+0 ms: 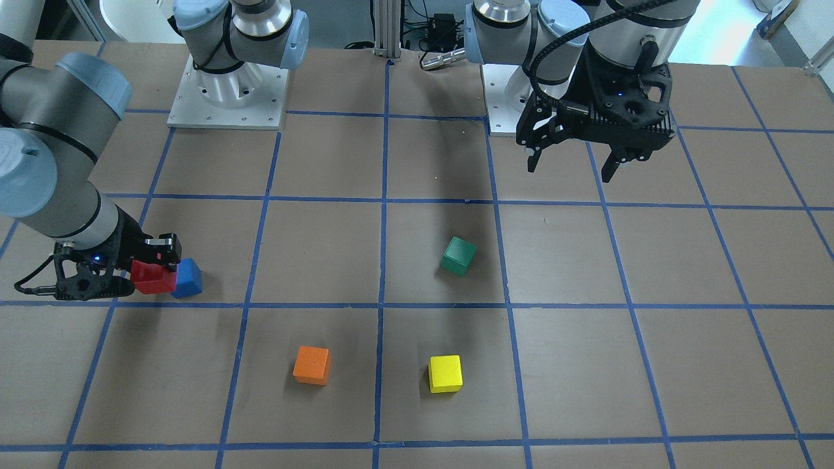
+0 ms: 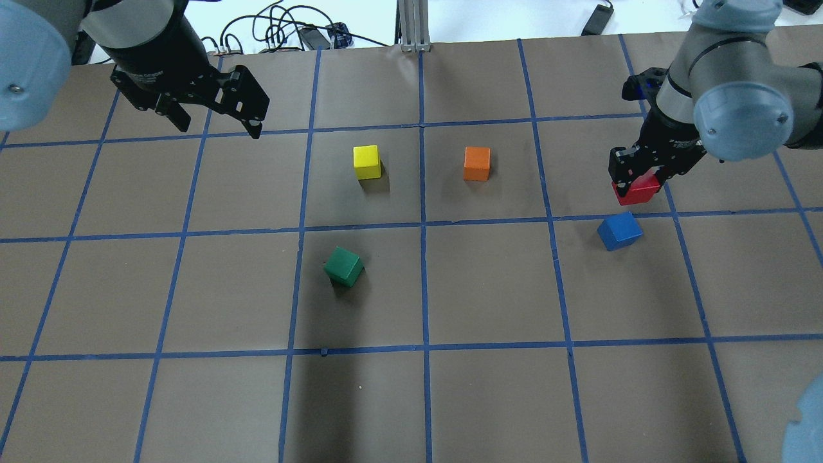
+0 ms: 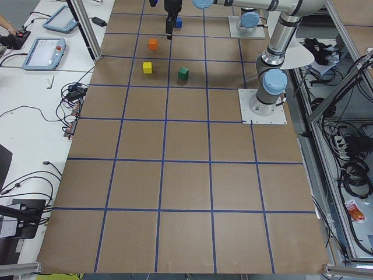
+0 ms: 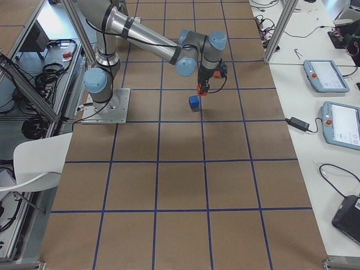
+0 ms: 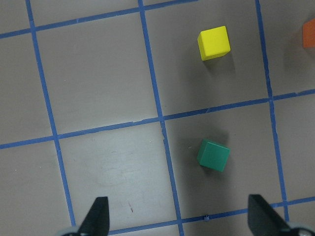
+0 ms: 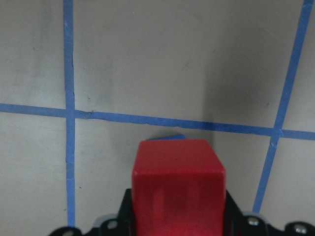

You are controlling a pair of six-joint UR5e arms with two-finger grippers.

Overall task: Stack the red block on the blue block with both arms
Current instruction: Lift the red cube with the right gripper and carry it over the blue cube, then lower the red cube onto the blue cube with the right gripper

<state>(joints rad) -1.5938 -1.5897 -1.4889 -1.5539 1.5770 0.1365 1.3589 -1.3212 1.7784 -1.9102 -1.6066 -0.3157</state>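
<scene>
My right gripper is shut on the red block and holds it in the air, above and beside the blue block, which rests on the table. In the front view the red block overlaps the blue block. In the right wrist view the red block fills the lower middle and only a sliver of the blue block shows past its far edge. My left gripper is open and empty, high above the table's far left; in the front view it hangs at the upper right.
A yellow cube, an orange cube and a green cube sit on the brown table with blue tape grid lines. The left wrist view shows the green cube and yellow cube below.
</scene>
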